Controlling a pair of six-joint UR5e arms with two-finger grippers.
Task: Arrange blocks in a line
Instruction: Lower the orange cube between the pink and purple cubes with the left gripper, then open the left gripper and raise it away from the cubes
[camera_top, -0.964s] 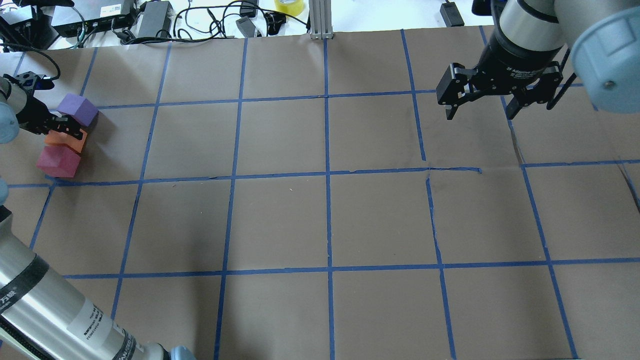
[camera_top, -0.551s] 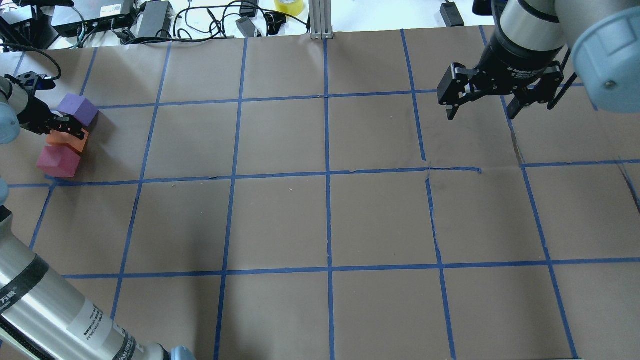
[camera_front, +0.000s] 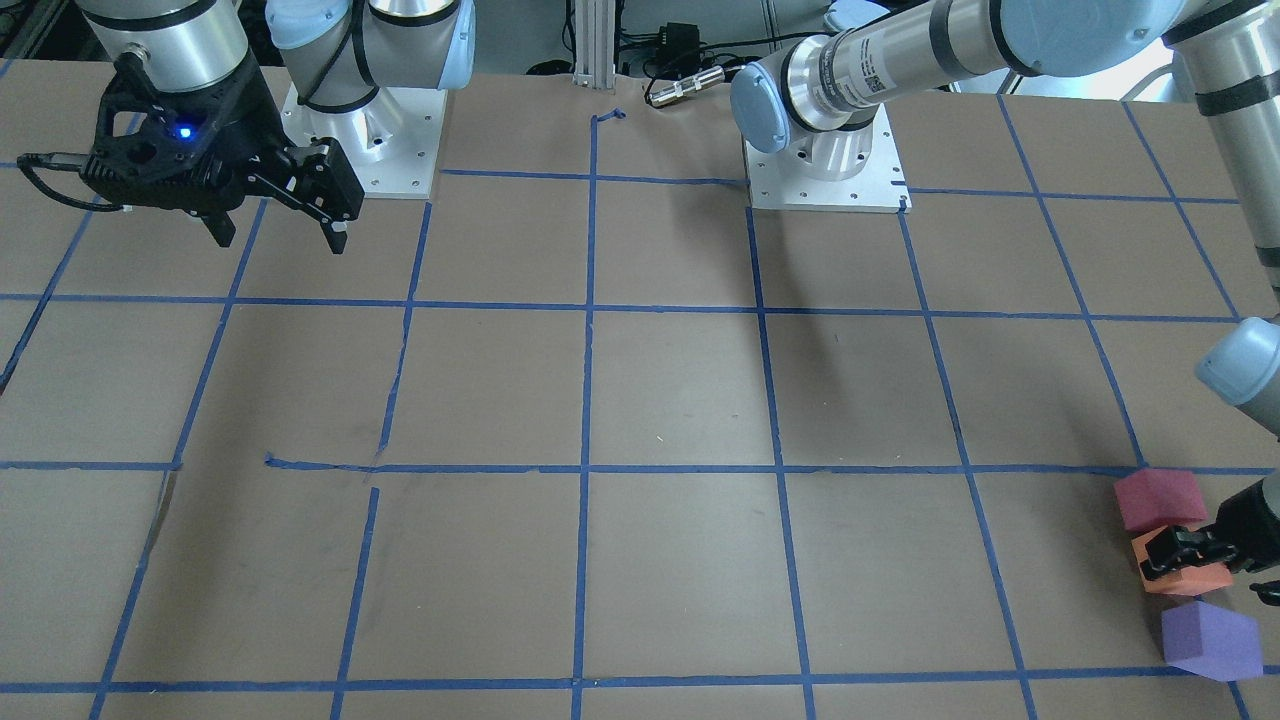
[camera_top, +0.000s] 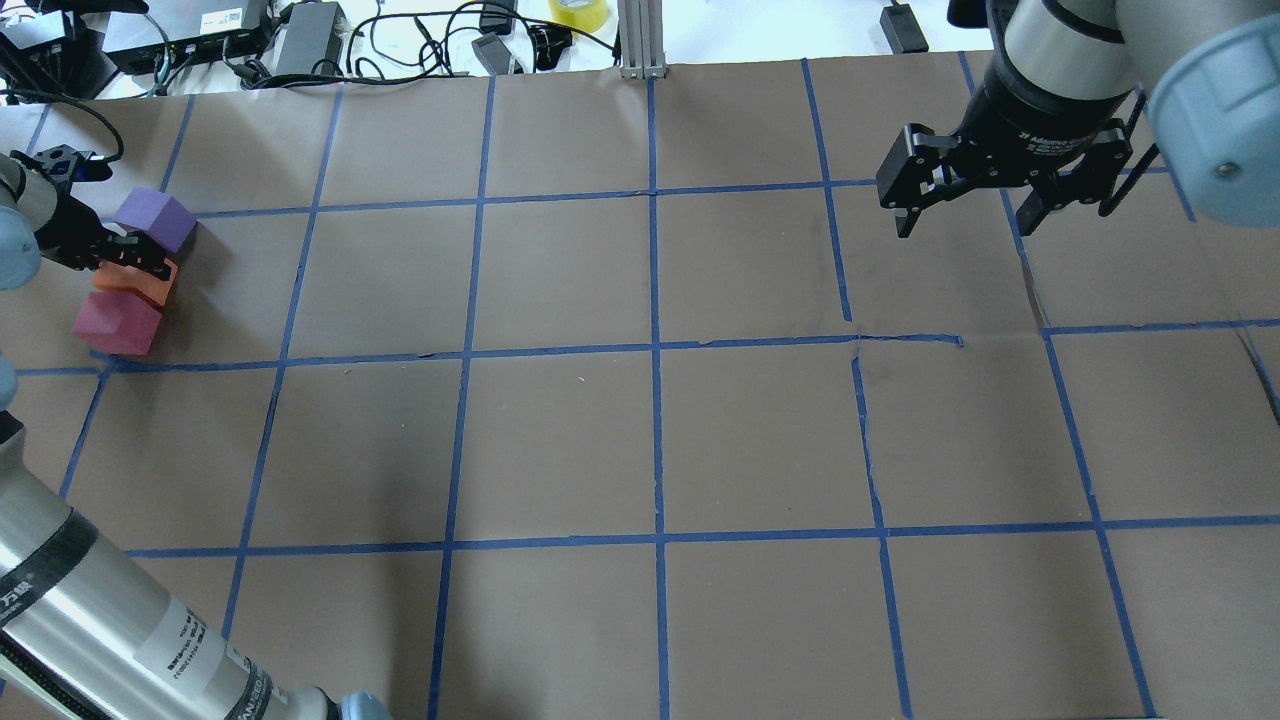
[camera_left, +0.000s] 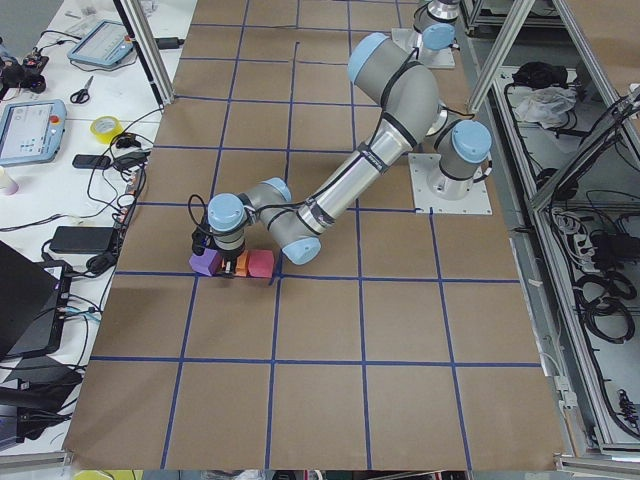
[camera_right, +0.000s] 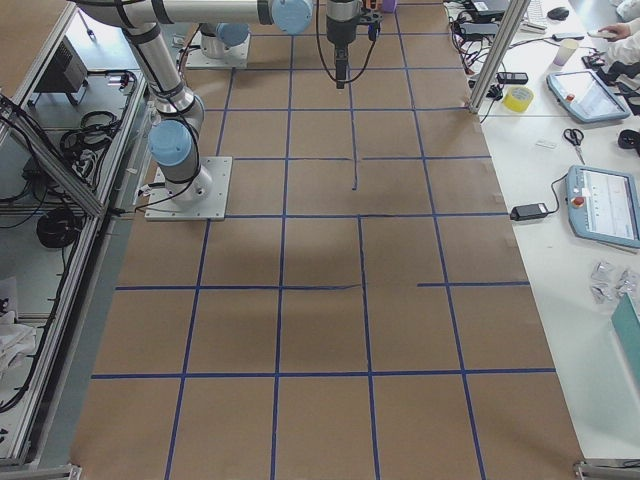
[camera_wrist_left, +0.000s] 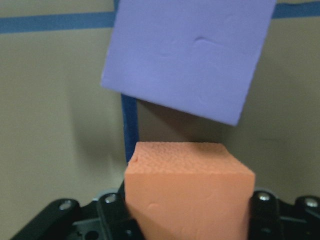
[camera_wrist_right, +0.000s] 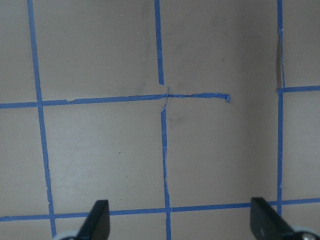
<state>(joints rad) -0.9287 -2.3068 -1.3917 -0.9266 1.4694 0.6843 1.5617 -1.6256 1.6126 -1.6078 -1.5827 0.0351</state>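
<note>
- The three cubes sit together at the 9 o'clock edge of the paper-covered table (camera_top: 560, 440), seen from overhead, well apart from everything else.
- The left gripper (camera_top: 128, 262) is clamped on the orange block (camera_top: 140, 287). In the left wrist view a finger presses each of its sides.
- The red-pink block (camera_top: 115, 325) lies at 7 o'clock of the orange one, touching or just beside it.
- The purple block (camera_top: 155, 220) lies at 1 o'clock of the orange one, a narrow gap between them, and is turned out of square with it.
- Judged from this, the line is roughly formed. What is left is to settle and release the orange cube, and perhaps to straighten the purple one.
- The right gripper (camera_top: 962, 228) hangs at 2 o'clock with its jaws spread wide and nothing between them.
</note>
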